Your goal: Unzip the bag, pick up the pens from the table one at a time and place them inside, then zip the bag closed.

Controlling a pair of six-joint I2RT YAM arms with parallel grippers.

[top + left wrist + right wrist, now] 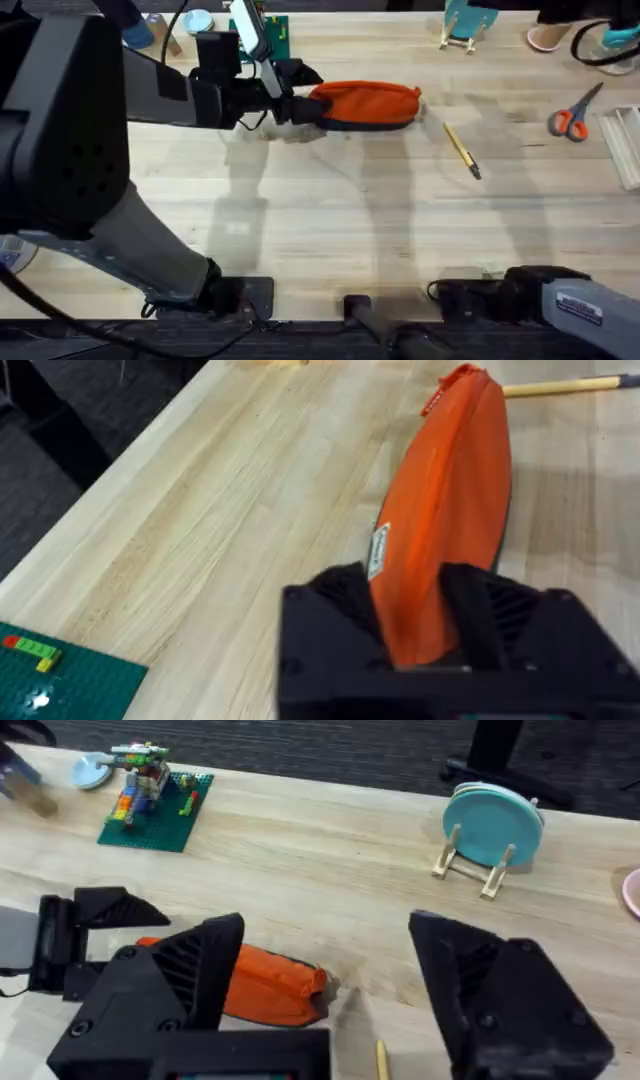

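Note:
The orange bag (368,103) lies on its side at the back middle of the table (330,220). My left gripper (300,98) is closing on the bag's left end. In the left wrist view the black fingers (330,605) stand on both sides of the orange fabric (440,510). I cannot see the zip's state. A yellow-tan pen (462,150) with a dark end lies on the table just right of the bag, apart from it. My right gripper (320,990) is open and holds nothing. It hangs back near its base (560,295), facing the bag (270,988).
Orange-handled scissors (573,118) lie at the right, beside a white tray (627,145) at the edge. A teal plate on a wooden rack (492,825) and a green brick plate (155,805) stand along the back edge.

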